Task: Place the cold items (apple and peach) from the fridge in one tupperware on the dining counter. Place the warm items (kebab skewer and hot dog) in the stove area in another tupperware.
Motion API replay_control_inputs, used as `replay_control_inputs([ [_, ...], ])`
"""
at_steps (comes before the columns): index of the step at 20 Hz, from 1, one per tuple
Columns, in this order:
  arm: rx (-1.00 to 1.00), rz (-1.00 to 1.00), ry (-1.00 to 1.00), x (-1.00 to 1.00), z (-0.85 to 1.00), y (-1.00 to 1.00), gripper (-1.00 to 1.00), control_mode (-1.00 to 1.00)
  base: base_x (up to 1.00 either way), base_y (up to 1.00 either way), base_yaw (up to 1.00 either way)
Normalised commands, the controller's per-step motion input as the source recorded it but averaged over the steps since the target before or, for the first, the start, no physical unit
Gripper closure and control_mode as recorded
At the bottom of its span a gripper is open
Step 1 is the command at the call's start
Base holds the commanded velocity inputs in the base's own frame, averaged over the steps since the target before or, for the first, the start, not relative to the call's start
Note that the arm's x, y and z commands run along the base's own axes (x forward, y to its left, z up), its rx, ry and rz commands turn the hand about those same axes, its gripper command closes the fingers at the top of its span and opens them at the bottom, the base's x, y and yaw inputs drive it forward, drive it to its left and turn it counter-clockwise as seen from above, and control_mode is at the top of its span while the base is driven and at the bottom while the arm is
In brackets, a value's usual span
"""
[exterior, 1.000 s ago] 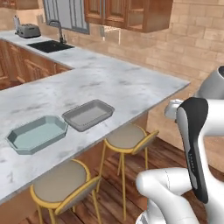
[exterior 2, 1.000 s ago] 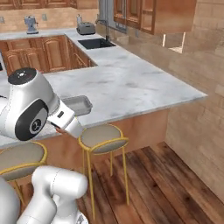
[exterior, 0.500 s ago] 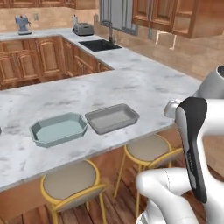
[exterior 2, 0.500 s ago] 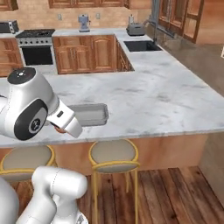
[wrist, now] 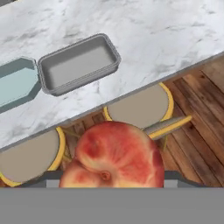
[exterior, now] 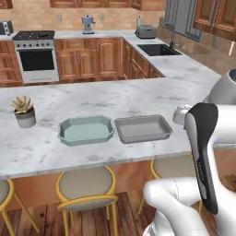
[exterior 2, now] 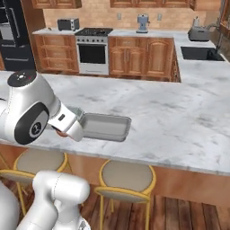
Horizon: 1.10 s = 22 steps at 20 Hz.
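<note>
Hand view: gripper point(wrist: 114, 177) pinching peach point(wrist: 116, 155), mid-carry; next, reach over dining counter point(exterior: 138, 99), drop into grey tupperware point(wrist: 78, 64).

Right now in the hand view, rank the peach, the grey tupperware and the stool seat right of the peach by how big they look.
1. peach, largest, though it sits right at the camera.
2. grey tupperware and stool seat: too alike to rank.
</note>
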Motion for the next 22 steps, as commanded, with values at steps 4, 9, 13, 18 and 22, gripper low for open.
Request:
replay_control_inputs([
  [4, 0.0, 0.0, 0.0, 0.0, 0.0, 0.0, 1.0, 1.0, 0.84, -0.51, 0.43],
  [9, 0.03, 0.05, 0.0, 0.2, -0.05, -0.1, 1.0, -1.0, 0.79, -0.44, 0.28],
  [13, 0.09, 0.12, 0.16, 1.0, -0.3, -0.29, 1.0, -1.0, 0.0, 0.0, 0.0],
  [18, 0.0, 0.02, 0.24, 1.0, -0.52, -0.11, 1.0, -1.0, 0.0, 0.0, 0.0],
  [22, 0.0, 0.0, 0.13, 0.9, -0.55, -0.05, 1.0, -1.0, 0.0, 0.0, 0.0],
])
